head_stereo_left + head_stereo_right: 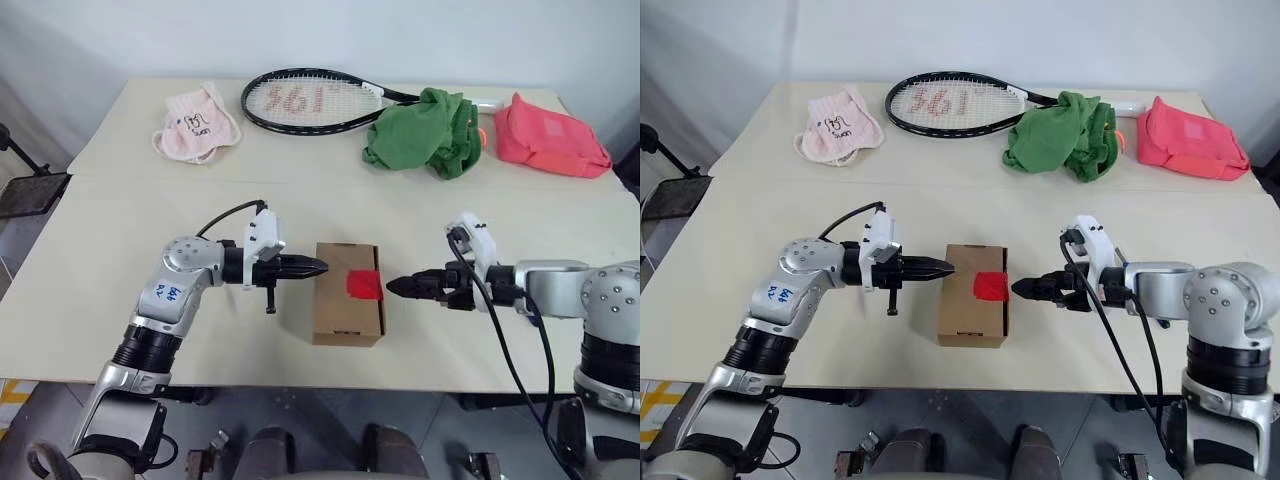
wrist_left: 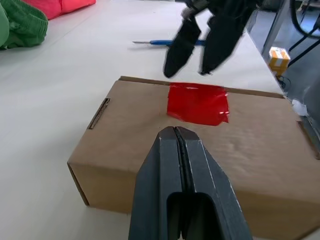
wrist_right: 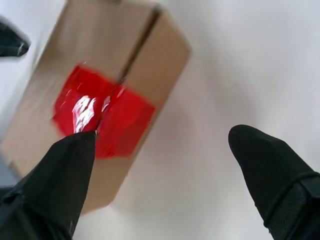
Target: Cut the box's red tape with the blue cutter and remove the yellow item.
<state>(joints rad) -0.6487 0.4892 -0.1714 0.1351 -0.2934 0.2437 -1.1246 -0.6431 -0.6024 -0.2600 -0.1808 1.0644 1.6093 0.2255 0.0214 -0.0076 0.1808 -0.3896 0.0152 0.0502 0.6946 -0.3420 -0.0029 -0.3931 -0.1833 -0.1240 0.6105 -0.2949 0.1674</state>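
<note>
The box (image 1: 348, 292) is plain brown cardboard, rectangular, with glossy wrinkled red tape (image 1: 363, 285) over one top edge. It lies between the left gripper (image 1: 318, 267) (jaws pressed shut) and the right gripper (image 1: 393, 285), whose jaws stand apart. The slim blue cutter (image 2: 165, 43) lies on the table (image 1: 120, 240) by the right arm.

The box (image 1: 347, 296) is set on the table (image 1: 120, 290) near its front edge, centrally. The tape (image 1: 364, 285) is placed at its right end. A racket (image 1: 310, 100), cloth (image 1: 425, 132) and pouch (image 1: 548, 138) are ranged along the far edge.

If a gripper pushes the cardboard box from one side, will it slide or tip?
The box lies low and flat on the smooth table, so it will likely slide. It is probably light. Its corrugated walls may dent under hard pinching.
</note>
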